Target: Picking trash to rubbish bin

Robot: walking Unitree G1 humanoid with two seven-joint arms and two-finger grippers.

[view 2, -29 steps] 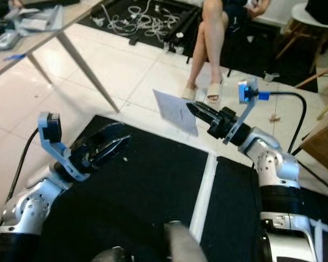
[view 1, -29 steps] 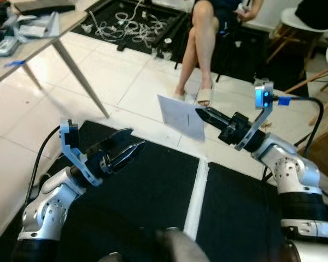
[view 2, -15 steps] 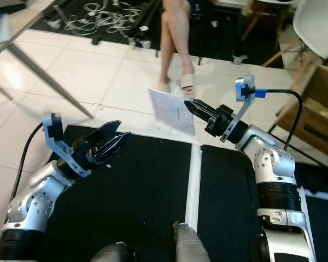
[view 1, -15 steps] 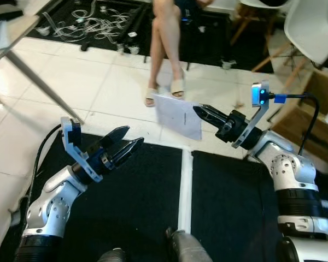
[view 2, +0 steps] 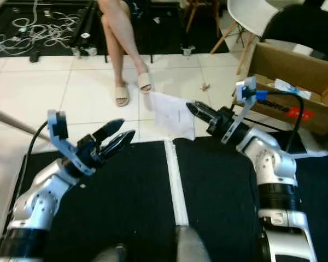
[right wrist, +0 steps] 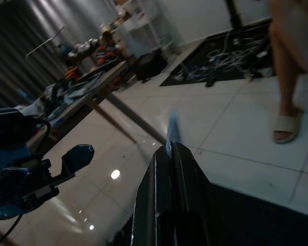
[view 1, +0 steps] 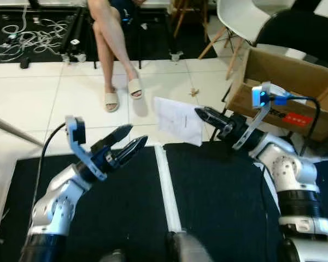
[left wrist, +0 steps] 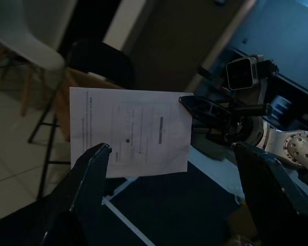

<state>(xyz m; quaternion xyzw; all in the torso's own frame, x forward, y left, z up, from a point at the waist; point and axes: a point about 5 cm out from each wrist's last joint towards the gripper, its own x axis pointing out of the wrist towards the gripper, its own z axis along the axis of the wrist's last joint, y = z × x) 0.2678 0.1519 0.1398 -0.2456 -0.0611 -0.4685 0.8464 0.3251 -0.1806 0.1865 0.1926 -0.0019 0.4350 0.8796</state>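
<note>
A sheet of printed paper (view 1: 179, 120) was held aloft by the right gripper (view 1: 203, 114), whose two black fingers were pressed flat together on the sheet's edge, as confirmed in the right wrist view, where the paper (right wrist: 171, 131) was seen edge-on rising from the clenched tips. The pinch at one margin was judged to have been chosen so that the sheet hung free of the floor for carrying. The left gripper (view 1: 132, 148) was held forward at about 9 o'clock from the paper, with its fingers (left wrist: 92, 174) spread and nothing between them; it was judged to be kept in readiness rather than at work.

A cardboard box (view 1: 287, 82), open at the top and set at roughly 2 o'clock from the right gripper, was taken as the likely receptacle, although no proper rubbish bin could be identified. Black floor mats (view 1: 218, 202) divided by a white strip (view 1: 167, 191) lay beneath both arms.

Open room for movement was bounded as follows: a seated person's crossed legs (view 1: 112, 49) and sandals at 11 o'clock, a white chair (view 1: 238, 16) at 1 o'clock, and a tangle of cables (view 1: 16, 41) on a dark mat at 10 o'clock. White tiled floor (view 1: 60, 103) lay open between the mats and the person. The path toward the box appeared unobstructed apart from the chair's wooden legs near its left corner.
</note>
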